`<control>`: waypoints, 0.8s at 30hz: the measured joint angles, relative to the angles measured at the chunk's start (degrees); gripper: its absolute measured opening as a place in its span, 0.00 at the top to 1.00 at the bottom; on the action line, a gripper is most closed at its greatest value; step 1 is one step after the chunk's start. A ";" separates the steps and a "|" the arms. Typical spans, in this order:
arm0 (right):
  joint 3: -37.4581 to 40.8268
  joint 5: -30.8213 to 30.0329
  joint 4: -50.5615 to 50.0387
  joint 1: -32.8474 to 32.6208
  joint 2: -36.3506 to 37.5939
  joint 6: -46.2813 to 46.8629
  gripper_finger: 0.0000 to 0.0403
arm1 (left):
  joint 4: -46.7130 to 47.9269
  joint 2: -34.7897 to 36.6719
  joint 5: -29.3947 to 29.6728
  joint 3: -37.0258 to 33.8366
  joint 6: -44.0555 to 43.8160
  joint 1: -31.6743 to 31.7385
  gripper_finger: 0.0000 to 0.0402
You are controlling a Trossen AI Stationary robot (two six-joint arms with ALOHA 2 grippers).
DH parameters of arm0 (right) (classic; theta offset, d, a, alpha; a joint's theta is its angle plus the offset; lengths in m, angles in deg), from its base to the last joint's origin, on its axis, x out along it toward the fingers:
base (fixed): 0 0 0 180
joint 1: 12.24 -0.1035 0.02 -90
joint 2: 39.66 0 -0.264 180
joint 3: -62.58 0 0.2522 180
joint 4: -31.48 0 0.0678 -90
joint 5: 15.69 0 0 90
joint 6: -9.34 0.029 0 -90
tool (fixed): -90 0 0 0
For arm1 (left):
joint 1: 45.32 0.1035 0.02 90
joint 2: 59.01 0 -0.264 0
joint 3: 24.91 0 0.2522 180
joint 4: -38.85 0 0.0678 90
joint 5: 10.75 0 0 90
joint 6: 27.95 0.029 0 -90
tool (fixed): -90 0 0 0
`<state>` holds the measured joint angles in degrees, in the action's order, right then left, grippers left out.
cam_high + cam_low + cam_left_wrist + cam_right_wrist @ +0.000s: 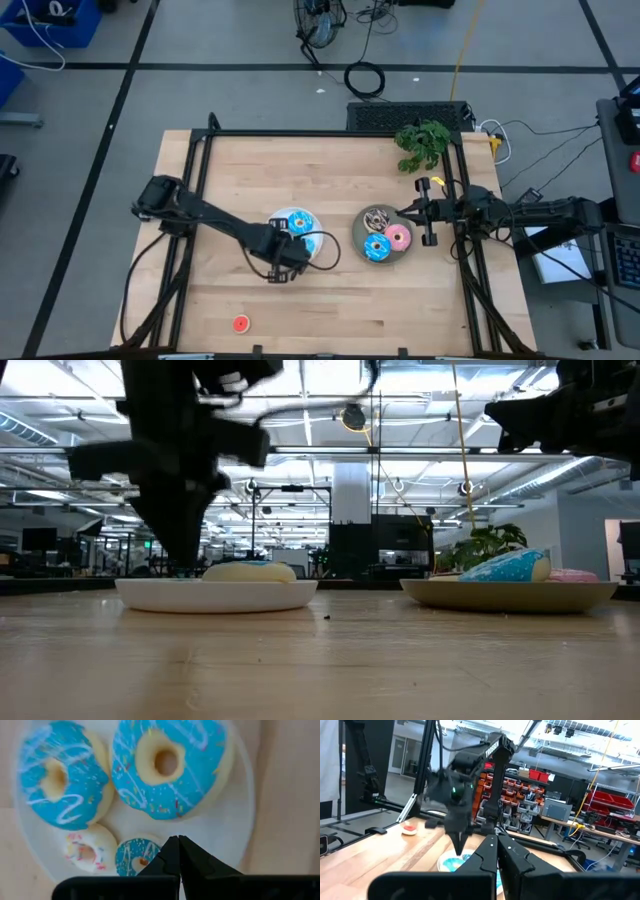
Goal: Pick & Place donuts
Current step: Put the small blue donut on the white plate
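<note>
two big blue donuts (170, 765) are lying side by side on the white plate (240, 820), with a small white donut (85, 852) and a tiny blue donut (135, 857) just beside them. left gripper (178, 840) is hovering over that plate's edge, fingers pinched together and empty. on the grey plate (360, 236) a blue, a pink (398, 237) and a brown donut are sitting. right gripper (405, 211) is waiting beside it, clenched. a red donut (240, 323) is lying alone near the table (330, 300) front.

Four donuts (170, 767) on white plate (240, 835), three on grey plate (362, 243), one loose.
</note>
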<state>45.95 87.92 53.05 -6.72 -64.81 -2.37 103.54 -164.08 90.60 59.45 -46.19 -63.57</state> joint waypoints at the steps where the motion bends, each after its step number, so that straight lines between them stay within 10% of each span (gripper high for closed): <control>1: -0.01 0.00 0.00 0.00 0.00 -0.03 1.00 | 0.05 -0.76 -0.80 0.01 0.41 0.53 0.99; 24: 0.00 0.00 -0.39 0.00 -0.02 -0.84 1.00 | 6.91 -2.22 0.43 -0.03 -1.56 1.73 0.97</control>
<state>45.95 87.92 52.65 -6.72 -64.83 -3.21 110.45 -166.29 91.03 59.41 -47.75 -61.85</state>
